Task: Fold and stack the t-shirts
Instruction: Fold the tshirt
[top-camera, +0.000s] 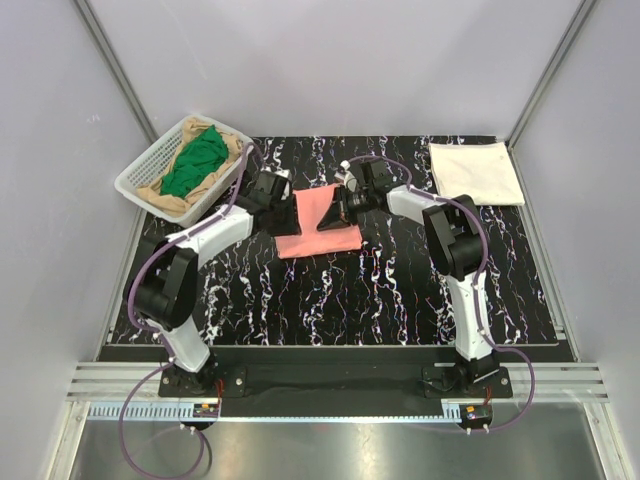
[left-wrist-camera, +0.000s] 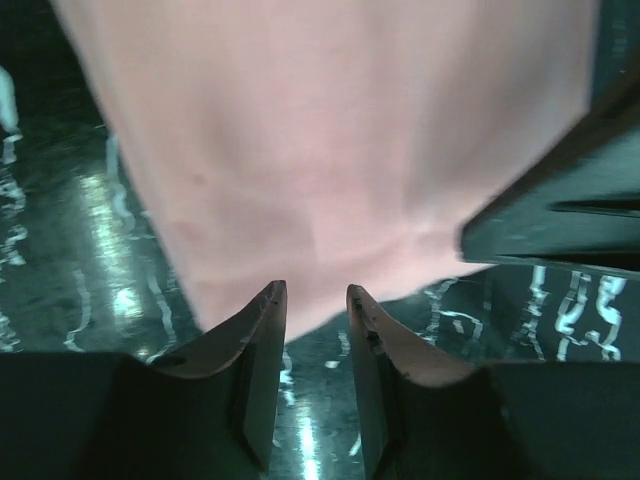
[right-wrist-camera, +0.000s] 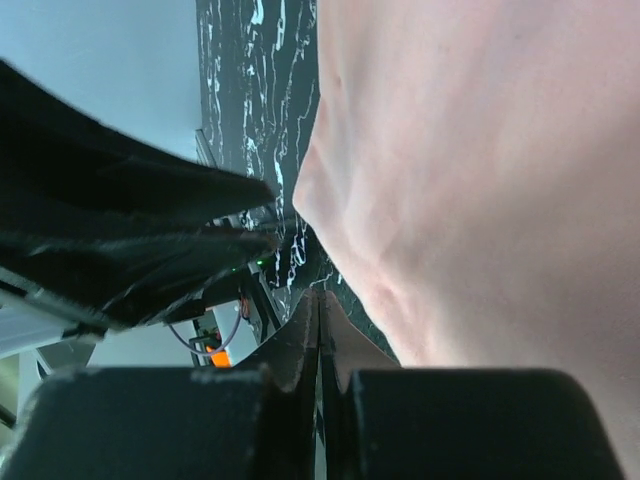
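The folded salmon-pink t-shirt (top-camera: 312, 235) is laid mid-table, its long axis running near to far. Its far left edge is flanked by the left gripper (left-wrist-camera: 315, 292), fingers narrowly parted, and the right gripper (right-wrist-camera: 318, 296) is near its middle, fingers pressed together. The cream-white t-shirt (top-camera: 476, 172) is laid far right.

We list bare marbled table (top-camera: 380, 290) across the near half and between the two arms, passable from either side. The far-left corner is taken by the white mesh basket (top-camera: 140, 180) and the far-right corner by a folded cream-white t-shirt (top-camera: 476, 172). At far centre the salmon-pink t-shirt (top-camera: 318, 228) lies flat, with the left gripper (left-wrist-camera: 316, 292) at its left edge and the right gripper (right-wrist-camera: 318, 298) near its middle, leaving only a narrow lane over the cloth between them.
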